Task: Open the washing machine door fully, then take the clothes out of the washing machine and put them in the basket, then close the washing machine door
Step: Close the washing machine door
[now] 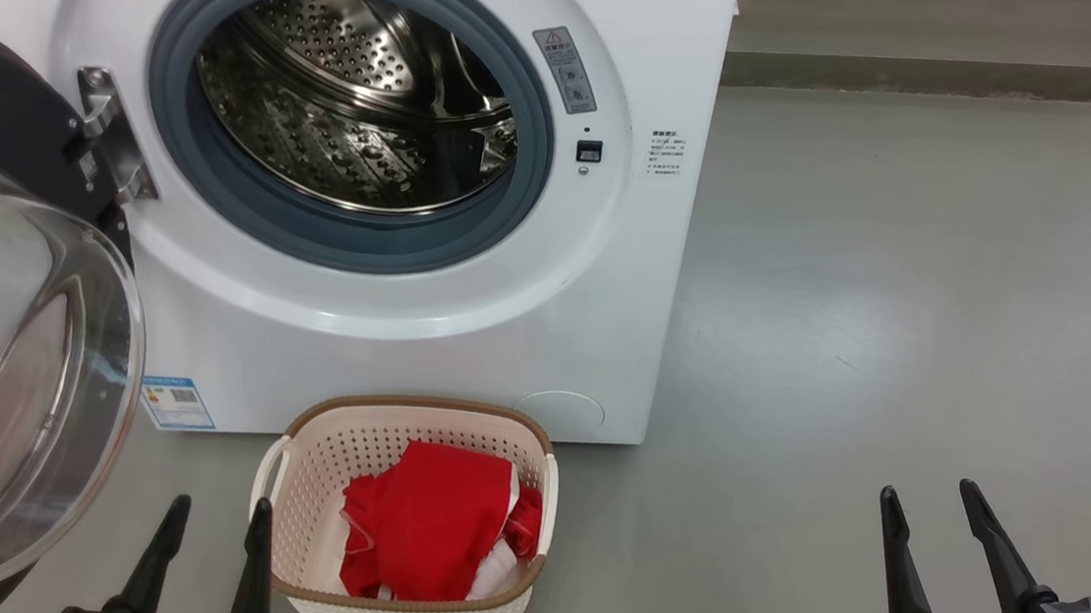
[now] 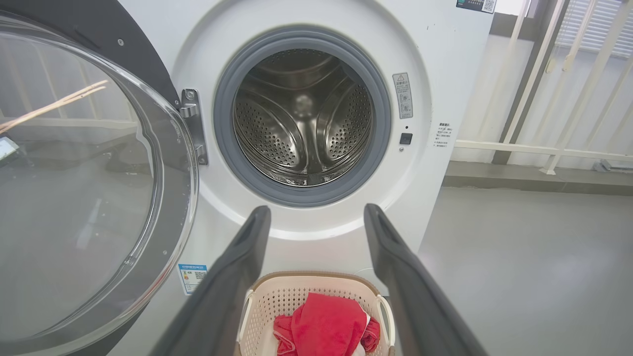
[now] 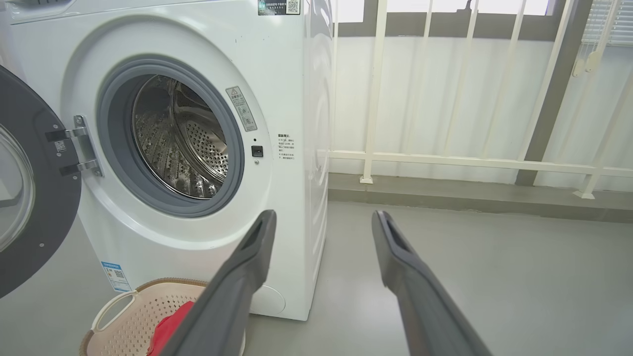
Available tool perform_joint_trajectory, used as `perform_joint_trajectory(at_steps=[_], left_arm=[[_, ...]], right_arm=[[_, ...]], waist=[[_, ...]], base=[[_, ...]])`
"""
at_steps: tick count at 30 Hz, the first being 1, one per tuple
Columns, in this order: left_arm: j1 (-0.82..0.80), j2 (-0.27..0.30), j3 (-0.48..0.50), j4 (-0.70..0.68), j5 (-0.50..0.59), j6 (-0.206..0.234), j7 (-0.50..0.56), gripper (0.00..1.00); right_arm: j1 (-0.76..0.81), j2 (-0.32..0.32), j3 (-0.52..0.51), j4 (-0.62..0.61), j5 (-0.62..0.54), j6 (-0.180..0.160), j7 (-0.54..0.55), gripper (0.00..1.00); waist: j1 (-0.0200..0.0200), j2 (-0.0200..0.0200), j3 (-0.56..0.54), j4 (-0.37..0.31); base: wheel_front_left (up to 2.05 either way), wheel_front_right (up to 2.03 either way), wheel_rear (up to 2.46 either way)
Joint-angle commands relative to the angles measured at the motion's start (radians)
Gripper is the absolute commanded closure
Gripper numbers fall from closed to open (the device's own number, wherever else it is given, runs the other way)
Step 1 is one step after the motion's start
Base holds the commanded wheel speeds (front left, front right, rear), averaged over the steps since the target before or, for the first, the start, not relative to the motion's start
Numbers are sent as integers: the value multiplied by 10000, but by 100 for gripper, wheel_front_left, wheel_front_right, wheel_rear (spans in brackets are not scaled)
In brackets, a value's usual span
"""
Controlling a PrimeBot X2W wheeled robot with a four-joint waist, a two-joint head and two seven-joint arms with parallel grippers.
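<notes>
Washing machine (image 1: pixel 402 363) on grey floor (image 1: pixel 903 279), white, steel drum (image 1: pixel 356 102) showing bare metal. Washing machine door (image 1: pixel 7 368) swung wide on the robot's left (hinge on that side), glass bowl bulging outward. Basket (image 1: pixel 335 456) on floor just before machine, below the opening. Clothes (image 1: pixel 428 523) bundled inside basket, red with white trim. Left tool (image 1: pixel 221 505) just beside basket, fingers spread wide, gripping nothing. Right tool (image 1: pixel 928 491) well apart on the other side, likewise wide.

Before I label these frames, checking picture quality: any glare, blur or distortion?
Head view: soft glare on the floor. Left wrist view: streaky reflections in the washing machine door; near fingers soft. Right wrist view: railing bars splay, wide-angle distortion.
</notes>
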Motion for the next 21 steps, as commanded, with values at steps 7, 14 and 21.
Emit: perform_joint_trajectory(at_steps=[7, 14, 21], left_arm=[[-270, 179, 260, -242, 76, 210, -72, 0], [-329, 241, 334, -535, 142, 469, -21, 0], [-277, 276, 336, -1068, 256, 728, 134, 0]], right_arm=[[-210, -143, 303, -245, -21, 35, -63, 0], [-268, -143, 517, -257, 9, 35, -63, 0], [-607, -143, 912, -231, -32, 35, -63, 0]], waist=[[0, 0, 9, 221], [0, 0, 95, 902], [0, 0, 226, 1685]], base=[[0, 0, 0], [0, 0, 0], [0, 0, 0]])
